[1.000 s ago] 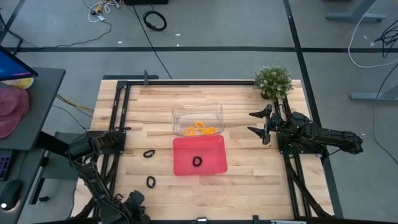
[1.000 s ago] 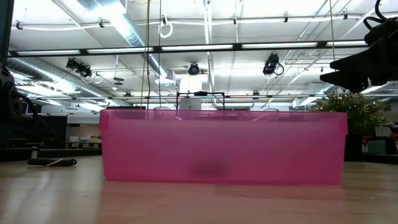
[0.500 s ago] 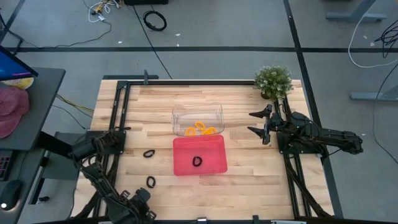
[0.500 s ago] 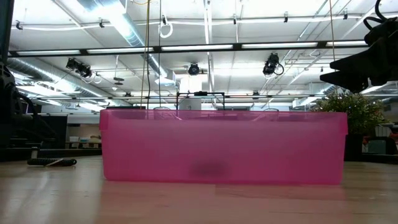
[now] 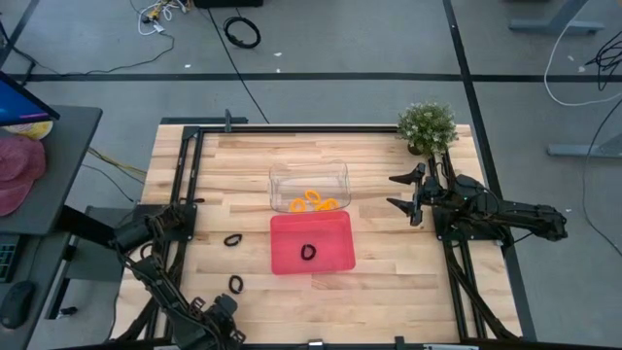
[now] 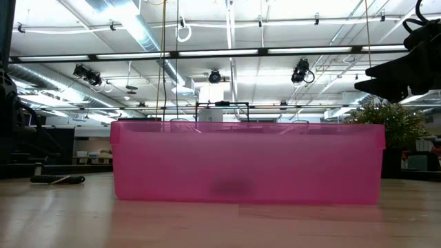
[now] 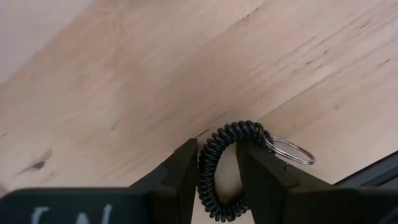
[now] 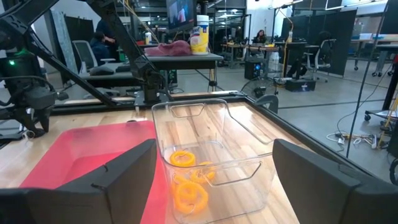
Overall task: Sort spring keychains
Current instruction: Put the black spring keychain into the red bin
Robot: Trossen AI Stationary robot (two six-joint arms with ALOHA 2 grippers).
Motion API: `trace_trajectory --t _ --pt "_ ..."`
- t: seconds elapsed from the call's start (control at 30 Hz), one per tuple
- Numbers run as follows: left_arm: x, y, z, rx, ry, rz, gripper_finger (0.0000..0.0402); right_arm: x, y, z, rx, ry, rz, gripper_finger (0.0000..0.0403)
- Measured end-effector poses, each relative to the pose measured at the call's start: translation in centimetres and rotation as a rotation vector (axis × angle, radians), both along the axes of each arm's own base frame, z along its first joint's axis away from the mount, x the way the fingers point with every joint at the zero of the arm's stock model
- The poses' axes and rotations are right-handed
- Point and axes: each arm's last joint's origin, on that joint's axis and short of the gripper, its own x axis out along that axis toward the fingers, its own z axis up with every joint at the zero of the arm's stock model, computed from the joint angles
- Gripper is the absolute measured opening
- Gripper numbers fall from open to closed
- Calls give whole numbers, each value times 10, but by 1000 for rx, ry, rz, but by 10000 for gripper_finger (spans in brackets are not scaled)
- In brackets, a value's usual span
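Three black spring keychains lie on the wood: one left of the red tray, one nearer the near edge, one under my left gripper. A fourth black one lies in the red tray. Orange ones lie in the clear bin. My left gripper is low at the near-left, its fingers narrowly open astride the nearest black keychain, which has a metal ring. My right gripper hovers open, right of the clear bin. My left gripper has one side of the black keychain's coil between its two fingers, coming almost straight down. The keychain lies flat on the table. I cannot tell whether a finger touches the coil.
A small potted plant stands at the table's far-right corner. Black frame rails run along the left and right sides. In the low view the red tray fills the middle. Bare wood lies right of the tray.
My left gripper has moved a little toward the table's right, closing on the black keychain by the near edge. The keychains, tray and bin have stayed where they were.
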Motion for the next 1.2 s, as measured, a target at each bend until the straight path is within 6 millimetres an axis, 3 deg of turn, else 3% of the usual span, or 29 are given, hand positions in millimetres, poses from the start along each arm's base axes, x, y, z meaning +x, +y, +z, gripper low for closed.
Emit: trace_trajectory --t 0.17,0.37,0.97,1.2 --pt "2 0 -1 -8 -5 12 92 0 0 0 0 0 0 324" --pt "5 0 -1 -28 -14 19 16 0 0 0 0 0 0 324" --pt "11 2 0 -45 -20 36 11 0 0 0 0 0 0 324" --pt "22 10 7 -17 -73 -50 10 0 0 0 0 1 0 324"
